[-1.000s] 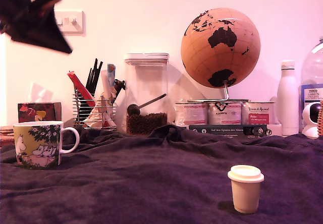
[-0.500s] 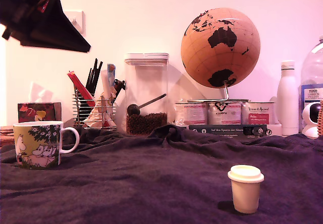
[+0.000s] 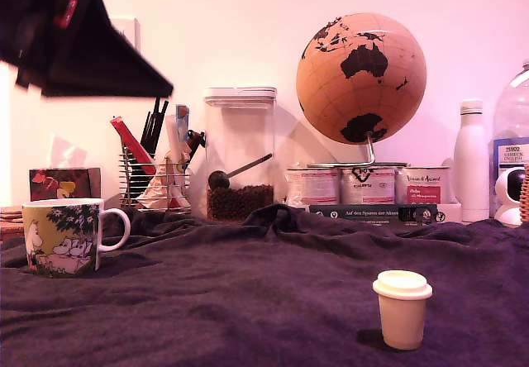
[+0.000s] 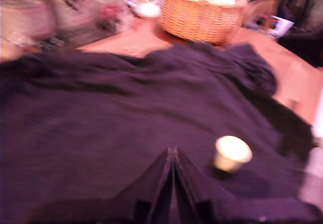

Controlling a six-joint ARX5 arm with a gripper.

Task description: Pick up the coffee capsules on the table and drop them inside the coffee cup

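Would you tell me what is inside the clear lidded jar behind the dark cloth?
The clear lidded jar holds dark coffee beans at its bottom, with a dark long-handled scoop resting on them. The cloth's raised fold covers its base.

The exterior view sits low, almost at the level of the table draped in wrinkled dark navy-purple cloth point(image 3: 248, 293), and looks level across it toward a pale wall lined with clutter, including a cork-coloured globe with black continents point(image 3: 361, 78). The nearest thing to this lens is a small cream tapered plastic capsule with a flat round rim point(image 3: 402, 309), at the exterior view's lower right. The wrist view rides high on the arm, looking steeply down past the black gripper point(image 4: 172, 156), whose fingers meet in a point. Its picture is motion-blurred. Both views share the cloth point(image 4: 126, 118) and that capsule point(image 4: 231, 153).
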